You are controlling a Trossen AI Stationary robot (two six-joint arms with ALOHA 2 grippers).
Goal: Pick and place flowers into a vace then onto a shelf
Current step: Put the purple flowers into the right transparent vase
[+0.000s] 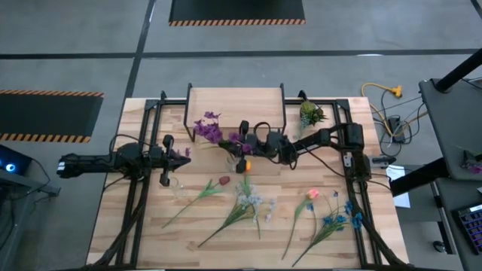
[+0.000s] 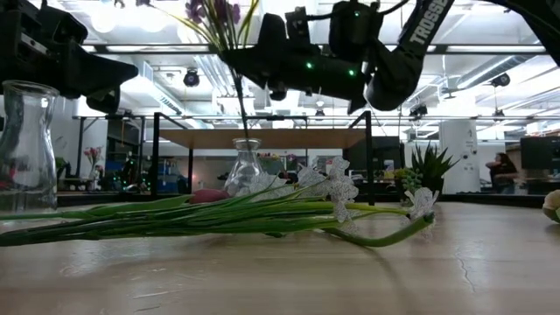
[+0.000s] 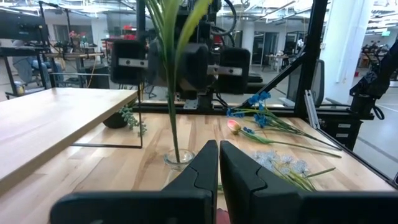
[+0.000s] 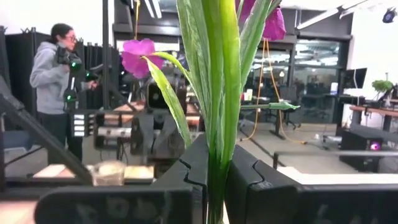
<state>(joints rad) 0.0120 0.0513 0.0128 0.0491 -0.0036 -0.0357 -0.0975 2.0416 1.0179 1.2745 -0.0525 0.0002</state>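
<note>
My right gripper is shut on a purple-headed flower, which it holds upright over a small glass vase in front of the shelf. My left gripper is shut and empty, level, left of the vase and pointing at it. A second, taller glass vase stands near it. Dark red, whitish, pink and blue flowers lie flat on the table. An orange head lies by the small vase. My right gripper pinches the purple flower's green stem and leaves between its two fingers, below the heads. The fingers come level from the table's right and lie across the stem. The flower stands upright, and its lower end reaches into the small vase's mouth.
A green leafy sprig in a pot stands at the shelf's right. Black frame rails run along both table sides. A person stands in the room beyond the table.
</note>
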